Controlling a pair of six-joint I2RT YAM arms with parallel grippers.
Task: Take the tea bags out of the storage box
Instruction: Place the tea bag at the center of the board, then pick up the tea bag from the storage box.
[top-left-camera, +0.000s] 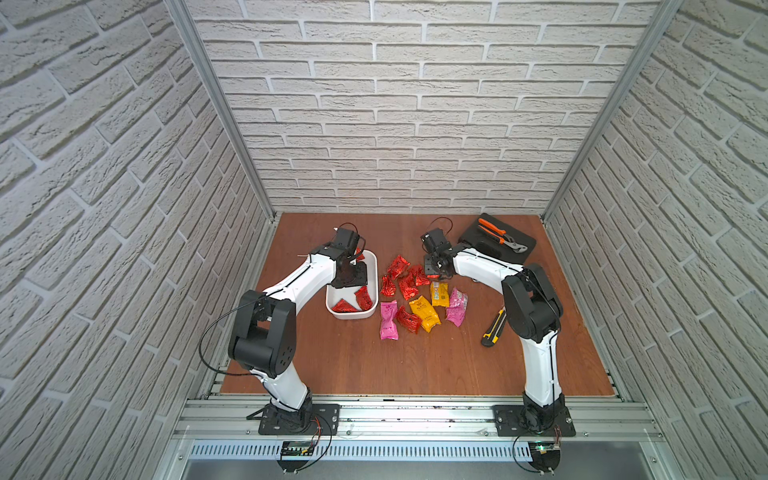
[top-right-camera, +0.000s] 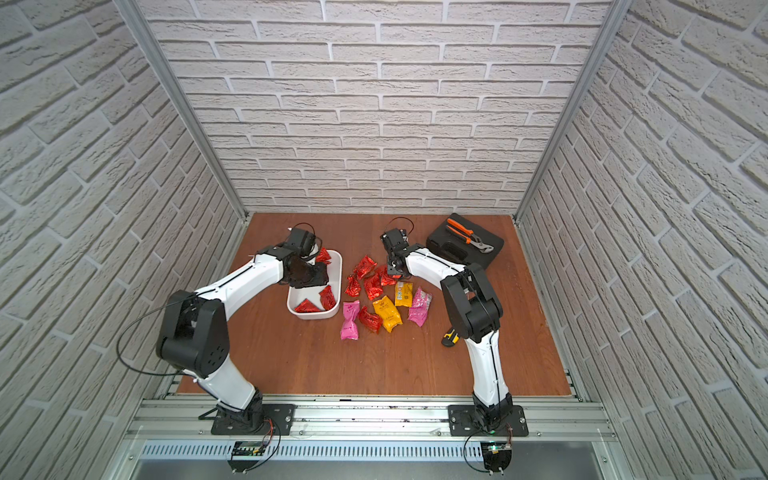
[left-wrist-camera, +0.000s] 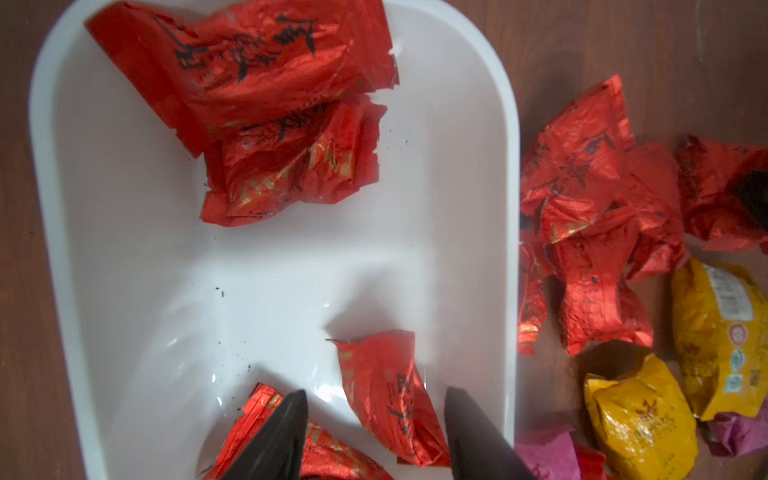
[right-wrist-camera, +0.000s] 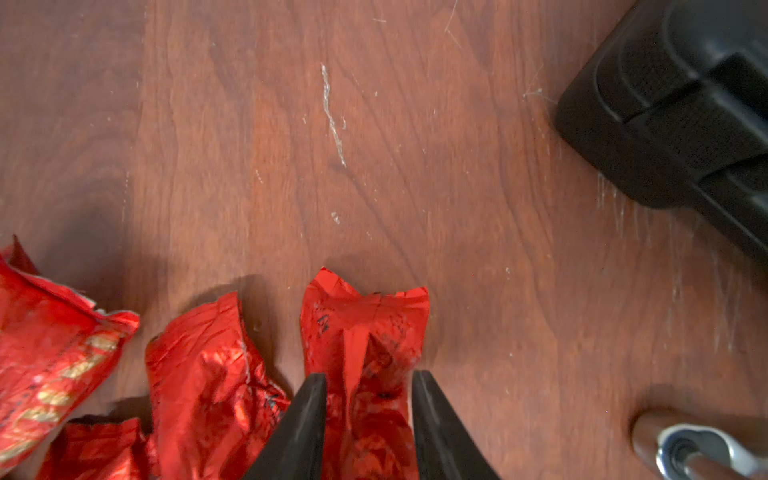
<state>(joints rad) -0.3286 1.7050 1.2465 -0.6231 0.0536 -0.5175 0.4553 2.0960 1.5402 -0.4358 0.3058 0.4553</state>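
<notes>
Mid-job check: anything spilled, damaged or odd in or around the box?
Yes: small dark specks lie scattered on the storage box floor, perhaps tea leaking from a sachet. The red tea bags inside look crumpled, with ragged edges.

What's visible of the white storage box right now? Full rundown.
The storage box is a shallow white glossy plastic tub, rectangular with rounded corners, lidless, flat on the wooden table. Four red tea bags lie inside, two overlapping at one end, two at the other; dark specks dot its floor. The left gripper hangs over it, jaws open either side of one of them.
</notes>
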